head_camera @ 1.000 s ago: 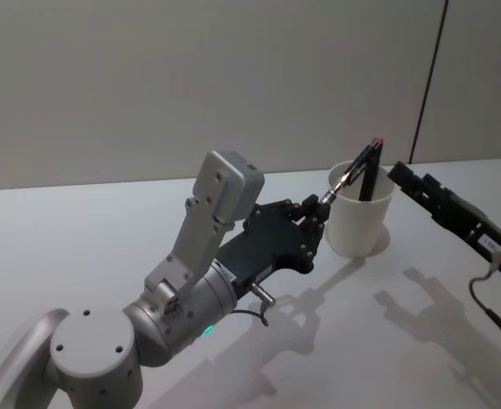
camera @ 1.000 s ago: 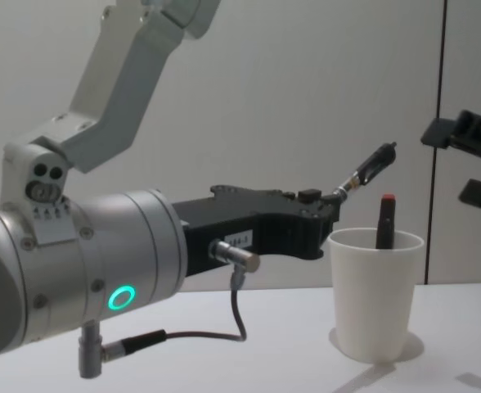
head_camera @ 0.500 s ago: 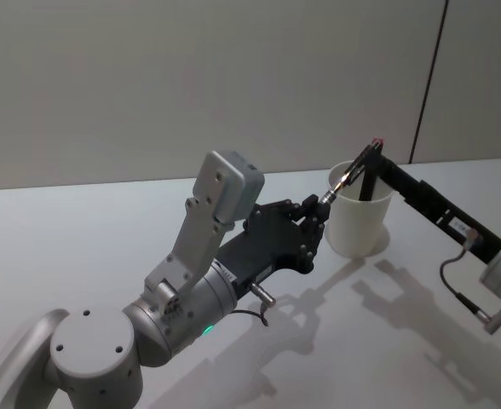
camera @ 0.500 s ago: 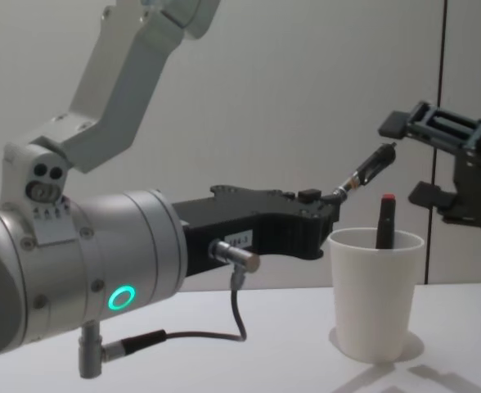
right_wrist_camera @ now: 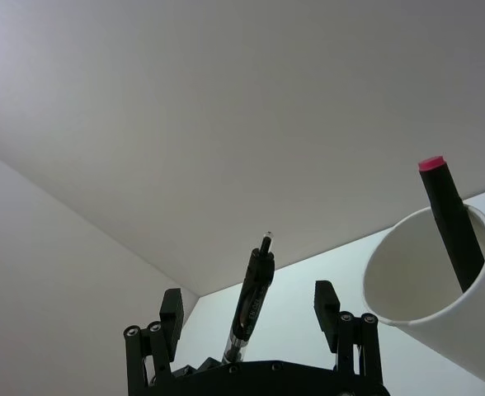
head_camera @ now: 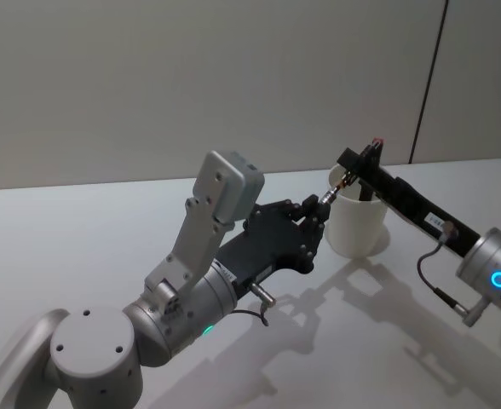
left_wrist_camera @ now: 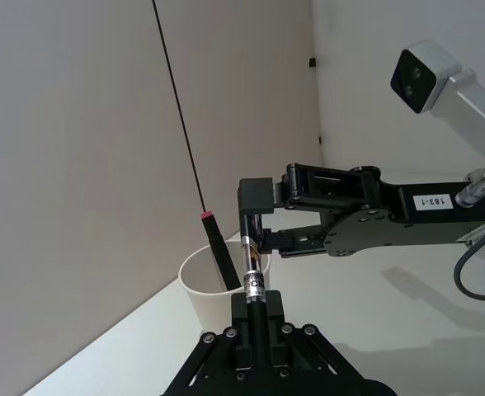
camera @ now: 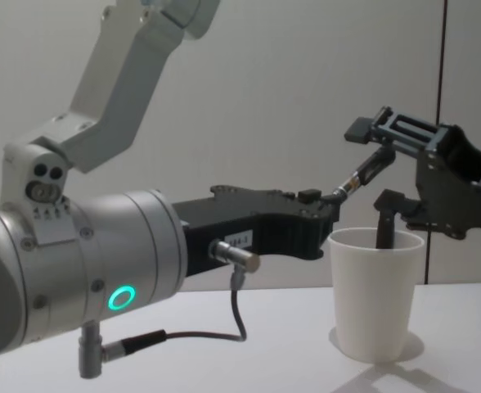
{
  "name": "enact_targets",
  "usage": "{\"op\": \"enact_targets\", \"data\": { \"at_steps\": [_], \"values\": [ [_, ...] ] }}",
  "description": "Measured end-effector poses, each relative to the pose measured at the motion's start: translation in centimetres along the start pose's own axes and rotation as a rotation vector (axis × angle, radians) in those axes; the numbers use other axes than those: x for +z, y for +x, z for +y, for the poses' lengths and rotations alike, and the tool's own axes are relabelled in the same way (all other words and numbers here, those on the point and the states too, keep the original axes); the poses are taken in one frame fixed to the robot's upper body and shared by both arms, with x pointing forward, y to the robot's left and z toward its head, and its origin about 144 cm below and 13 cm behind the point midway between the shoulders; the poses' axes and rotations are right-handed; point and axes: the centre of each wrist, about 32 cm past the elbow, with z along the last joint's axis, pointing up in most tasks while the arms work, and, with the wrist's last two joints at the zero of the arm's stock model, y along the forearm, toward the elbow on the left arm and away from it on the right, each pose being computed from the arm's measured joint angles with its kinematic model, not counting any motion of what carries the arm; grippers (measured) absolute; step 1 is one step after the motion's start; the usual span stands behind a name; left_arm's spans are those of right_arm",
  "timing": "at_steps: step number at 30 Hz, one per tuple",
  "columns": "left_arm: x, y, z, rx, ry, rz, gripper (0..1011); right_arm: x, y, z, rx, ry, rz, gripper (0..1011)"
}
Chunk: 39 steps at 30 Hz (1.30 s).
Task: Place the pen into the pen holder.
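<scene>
left tool (camera: 332, 199) pinching pen (camera: 365, 174), tilted above pen holder (camera: 377, 296) rim. right tool (right_wrist_camera: 251, 312) spread, fingers either side of pen, not touching. 2nd pen (left_wrist_camera: 223, 260) in holder.

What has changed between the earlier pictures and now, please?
The right gripper has moved in from the right, its open fingers now either side of the pen held by the left gripper. The left arm, pen holder and red-capped pen stayed put.

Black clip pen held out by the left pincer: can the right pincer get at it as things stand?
Probably yes: the right pincer stands open around the black clip pen above the white paper cup; nothing lies between.
</scene>
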Motion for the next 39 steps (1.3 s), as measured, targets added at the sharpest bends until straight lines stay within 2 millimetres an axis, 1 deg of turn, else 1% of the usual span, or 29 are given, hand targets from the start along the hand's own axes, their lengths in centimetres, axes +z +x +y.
{"op": "enact_targets", "data": {
  "at_steps": [14,17,21,23,25,27,28,31,32,33,35,36,38,39],
  "values": [
    [0.0,0.0,0.0,0.000,0.000,0.000,118,-0.5,-0.1,1.4,-0.007,-0.009,0.034,1002],
    [0.0,0.0,0.0,0.000,0.000,0.000,118,-0.6,-0.1,1.6,-0.008,-0.009,0.037,964],
    [0.0,0.0,0.0,0.000,0.000,0.000,118,-0.6,-0.1,1.7,-0.009,-0.009,0.041,882],
    [0.0,0.0,0.0,0.000,0.000,0.000,118,-0.7,-0.1,1.8,-0.009,-0.009,0.042,809],
    [0.0,0.0,0.0,0.000,0.000,0.000,118,-0.7,-0.1,1.8,-0.009,-0.009,0.044,774],
    [0.0,0.0,0.0,0.000,0.000,0.000,118,-0.7,-0.1,1.9,-0.010,-0.009,0.045,692],
    [0.0,0.0,0.0,0.000,0.000,0.000,118,-0.7,-0.1,1.9,-0.010,-0.010,0.045,674],
    [0.0,0.0,0.0,0.000,0.000,0.000,118,-0.7,-0.1,1.9,-0.009,-0.010,0.046,560],
    [0.0,0.0,0.0,0.000,0.000,0.000,118,-0.7,-0.1,2.0,-0.009,-0.009,0.046,560],
    [0.0,0.0,0.0,0.000,0.000,0.000,118,-0.7,-0.1,2.0,-0.009,-0.009,0.046,487],
    [0.0,0.0,0.0,0.000,0.000,0.000,118,-0.7,-0.1,2.0,-0.009,-0.009,0.047,447],
    [0.0,0.0,0.0,0.000,0.000,0.000,118,-0.7,-0.1,2.0,-0.010,-0.009,0.047,387],
    [0.0,0.0,0.0,0.000,0.000,0.000,118,-0.8,-0.1,2.0,-0.010,-0.009,0.047,353],
    [0.0,0.0,0.0,0.000,0.000,0.000,118,-0.7,-0.1,2.0,-0.010,-0.009,0.047,285]
  ]
}}
